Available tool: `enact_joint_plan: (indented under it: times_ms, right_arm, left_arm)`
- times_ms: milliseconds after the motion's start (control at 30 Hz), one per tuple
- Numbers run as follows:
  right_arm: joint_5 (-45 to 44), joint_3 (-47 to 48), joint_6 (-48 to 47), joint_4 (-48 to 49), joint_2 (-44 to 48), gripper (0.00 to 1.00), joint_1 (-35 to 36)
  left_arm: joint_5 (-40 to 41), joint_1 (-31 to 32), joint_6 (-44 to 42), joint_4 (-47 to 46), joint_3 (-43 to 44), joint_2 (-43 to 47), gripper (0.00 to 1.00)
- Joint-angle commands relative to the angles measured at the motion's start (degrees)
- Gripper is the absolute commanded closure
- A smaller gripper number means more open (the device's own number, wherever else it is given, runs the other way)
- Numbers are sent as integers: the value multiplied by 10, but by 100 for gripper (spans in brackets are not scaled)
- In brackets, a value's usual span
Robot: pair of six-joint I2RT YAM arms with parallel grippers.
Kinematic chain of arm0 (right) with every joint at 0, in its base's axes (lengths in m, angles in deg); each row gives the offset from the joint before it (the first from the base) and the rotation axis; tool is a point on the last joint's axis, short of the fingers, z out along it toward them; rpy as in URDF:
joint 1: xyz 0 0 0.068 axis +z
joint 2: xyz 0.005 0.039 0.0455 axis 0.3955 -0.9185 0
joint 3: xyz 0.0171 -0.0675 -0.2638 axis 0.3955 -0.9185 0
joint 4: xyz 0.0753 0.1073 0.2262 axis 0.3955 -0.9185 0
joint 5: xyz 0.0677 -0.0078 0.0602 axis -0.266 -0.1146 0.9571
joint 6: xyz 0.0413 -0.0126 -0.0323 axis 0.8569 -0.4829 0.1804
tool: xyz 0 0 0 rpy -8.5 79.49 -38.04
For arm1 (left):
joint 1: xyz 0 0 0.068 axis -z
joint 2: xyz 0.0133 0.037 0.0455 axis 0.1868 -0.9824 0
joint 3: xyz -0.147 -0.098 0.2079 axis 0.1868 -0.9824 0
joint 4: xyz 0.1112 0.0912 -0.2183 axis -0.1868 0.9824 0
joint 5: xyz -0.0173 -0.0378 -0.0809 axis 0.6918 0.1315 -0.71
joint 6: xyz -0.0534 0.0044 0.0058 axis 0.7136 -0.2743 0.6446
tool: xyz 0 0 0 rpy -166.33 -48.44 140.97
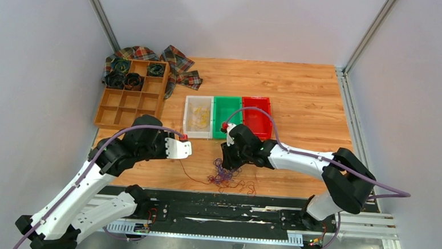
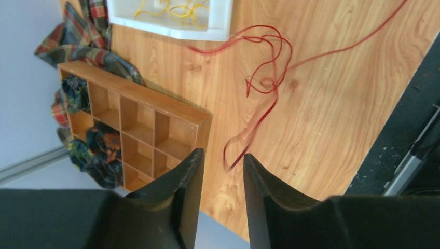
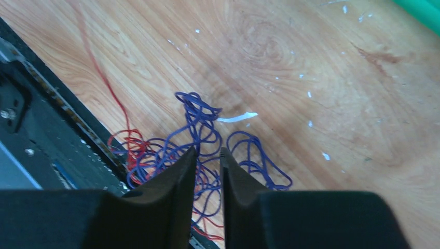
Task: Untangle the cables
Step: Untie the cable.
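Wood-grain table [image 1: 300, 94], limp looped cables [image 1: 224, 176] (hair-thin)

Cables [image 1: 224, 176] at table [image 1: 306, 95] front edge; bins [image 1: 226, 110] behind; compartment box [image 1: 131, 100] left of bins.

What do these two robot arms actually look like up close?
Both the left arm and the right arm have white tube-like segments linked by bulky black joints. A lilac hose ending in a red plug runs along each. The left gripper and right gripper each have two black, tapered fingers.
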Motion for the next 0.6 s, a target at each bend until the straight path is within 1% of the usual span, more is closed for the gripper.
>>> enact_joint_plan:
  times_ms: [0,67,133,167,333,433,467,500,533,567]
  right_arm:
    - [35,25,1,37,-7,84,1]
    - [33,22,1,52,4,92,-1]
    - [35,10,1,75,26,99,-6]
    - [38,5,4,86,37,99,-9]
    - [55,-7,5,109,84,99,-17]
    - [55,-18,10,107,106,99,-18]
    - [52,-18,9,95,108,99,-18]
    - [49,-14,9,74,106,94,-18]
    - [46,-10,7,51,102,84,-17]
    - [41,-11,7,37,97,78,-16]
  left_arm:
    - [-31,3,32,-15,-13,-7,51]
    - [-52,3,45,-14,-4,-9,40]
    - [-81,3,54,-8,14,-13,34]
    - [-99,3,59,-2,27,-17,33]
    - [-196,3,93,0,80,-60,30]
    - [-227,3,103,-24,81,-92,31]
    - [-232,3,101,-31,78,-103,31]
    - [-234,3,98,-39,74,-113,31]
    - [-233,3,92,-45,71,-124,31]
    - [-230,3,85,-52,66,-132,31]
